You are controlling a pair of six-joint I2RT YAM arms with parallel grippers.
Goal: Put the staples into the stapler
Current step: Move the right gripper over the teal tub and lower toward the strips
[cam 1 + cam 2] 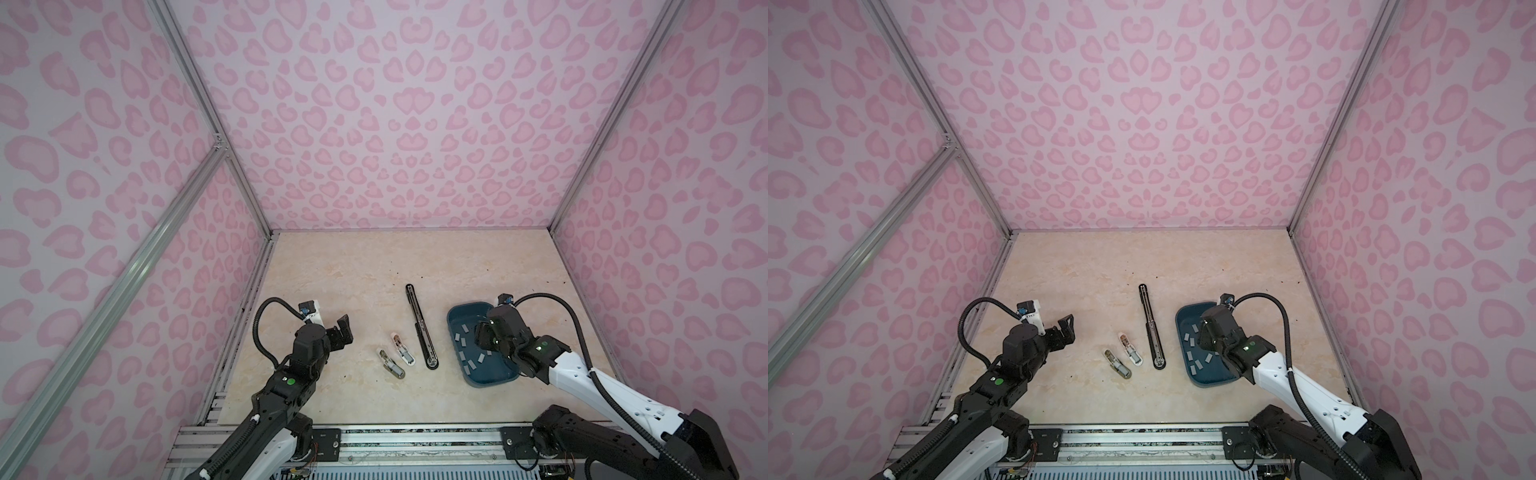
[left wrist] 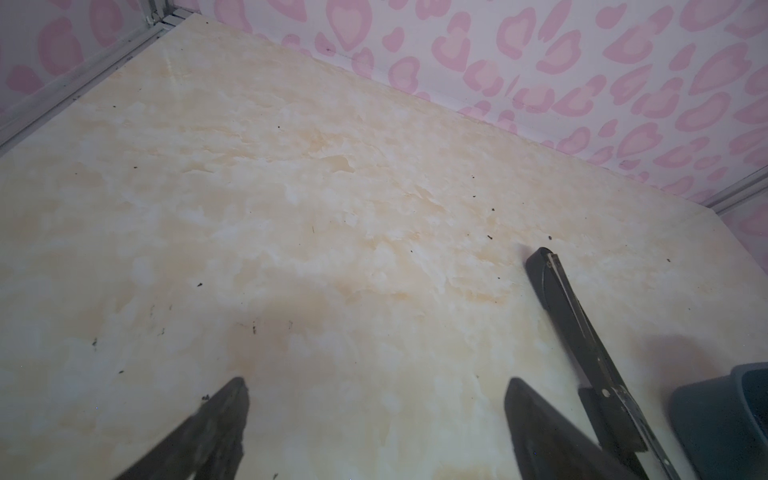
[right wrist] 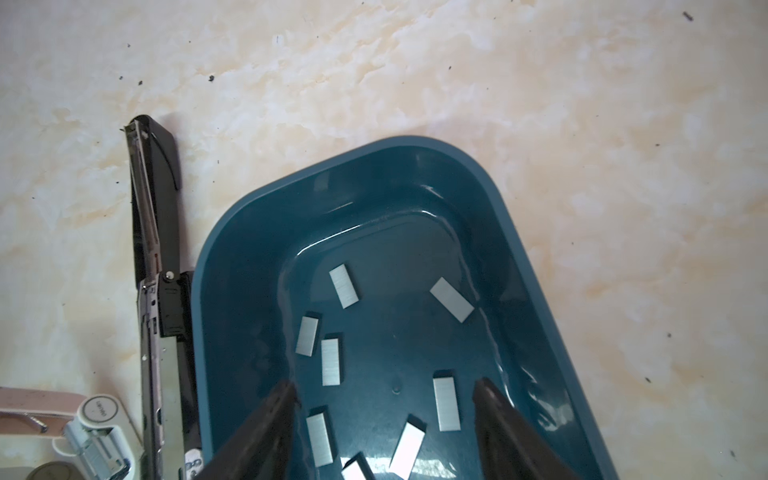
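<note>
Blue tray (image 3: pixel 243 249): loose grey staples (image 3: pixel 331 361) inside. Right claw (image 3: pixel 384 384) over them, jaws apart, gripping nothing. Left claw (image 2: pixel 376 382) wide open, empty. Long black stapler (image 3: pixel 163 208) just beside tray.

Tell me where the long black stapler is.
In a top view the long black stapler lies near the middle of the table, between the small white stapler on its left and the blue tray on its right.

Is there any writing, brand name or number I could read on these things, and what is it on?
On the small pink-and-white stapler, round white cap: tiny print, too blurred to read.
On the long black stapler, round label at one end: partly cut off, unreadable.
No other text anywhere.
</note>
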